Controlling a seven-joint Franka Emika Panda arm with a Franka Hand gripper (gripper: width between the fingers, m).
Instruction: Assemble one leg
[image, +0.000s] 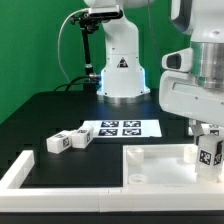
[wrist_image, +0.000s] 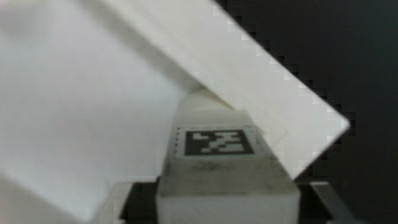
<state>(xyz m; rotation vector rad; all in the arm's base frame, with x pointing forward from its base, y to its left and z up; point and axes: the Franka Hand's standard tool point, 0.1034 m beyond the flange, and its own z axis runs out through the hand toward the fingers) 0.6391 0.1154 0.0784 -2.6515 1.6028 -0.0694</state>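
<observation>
My gripper (image: 206, 134) is shut on a leg (image: 209, 152), a small white post with a black-and-white tag. It holds the leg upright over the right part of the large flat white panel (image: 160, 163). I cannot tell whether the leg's lower end touches the panel. In the wrist view the tagged leg (wrist_image: 217, 142) sits between the two dark fingers (wrist_image: 143, 203) of the gripper (wrist_image: 228, 208), with the panel (wrist_image: 107, 100) and its corner beneath it. Two more legs (image: 58, 142) (image: 81, 136) lie on the black table at the exterior view's left.
The marker board (image: 121, 128) lies flat mid-table in front of the robot base (image: 120, 70). A raised white frame (image: 22, 172) runs along the front left and front edge, next to the panel. A green backdrop stands behind.
</observation>
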